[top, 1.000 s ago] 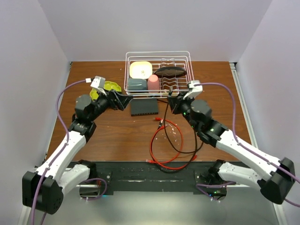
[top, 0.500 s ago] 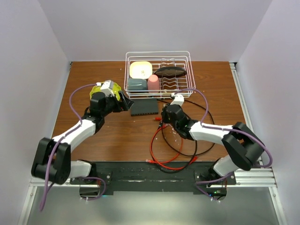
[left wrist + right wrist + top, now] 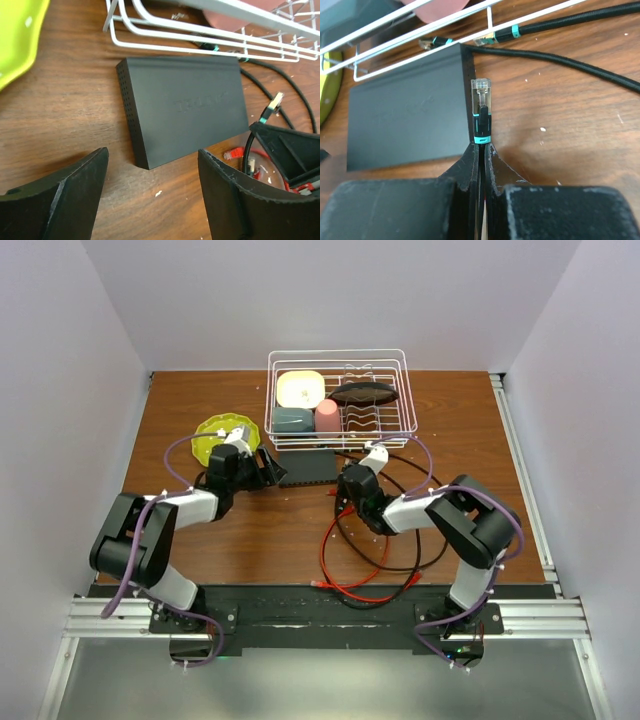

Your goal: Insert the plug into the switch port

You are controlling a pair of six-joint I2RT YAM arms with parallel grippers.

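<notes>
The switch [image 3: 308, 468] is a flat matte-black box lying on the table just in front of the dish rack; it also shows in the left wrist view [image 3: 185, 107] and the right wrist view [image 3: 410, 120]. Its sockets show as a row of dark openings along its front edge. My left gripper [image 3: 268, 468] is open and empty, low at the switch's left end, with its fingers [image 3: 60, 197] spread before the near corner. My right gripper [image 3: 346, 480] is shut on the black cable just behind the clear plug [image 3: 482, 102] with a teal band. The plug points up beside the switch's right end and also shows in the left wrist view [image 3: 272, 106].
A white wire dish rack [image 3: 340, 430] holding dishes stands right behind the switch. A yellow-green plate [image 3: 212, 435] lies at the left. Loops of black cable [image 3: 420, 540] and red cable [image 3: 345, 560] lie on the table at front right. Two more black plugs [image 3: 495, 36] lie by the rack.
Both arms have dropped low and reached in toward the switch. The left gripper came to its left end; the right gripper brought the plug to its right end.
</notes>
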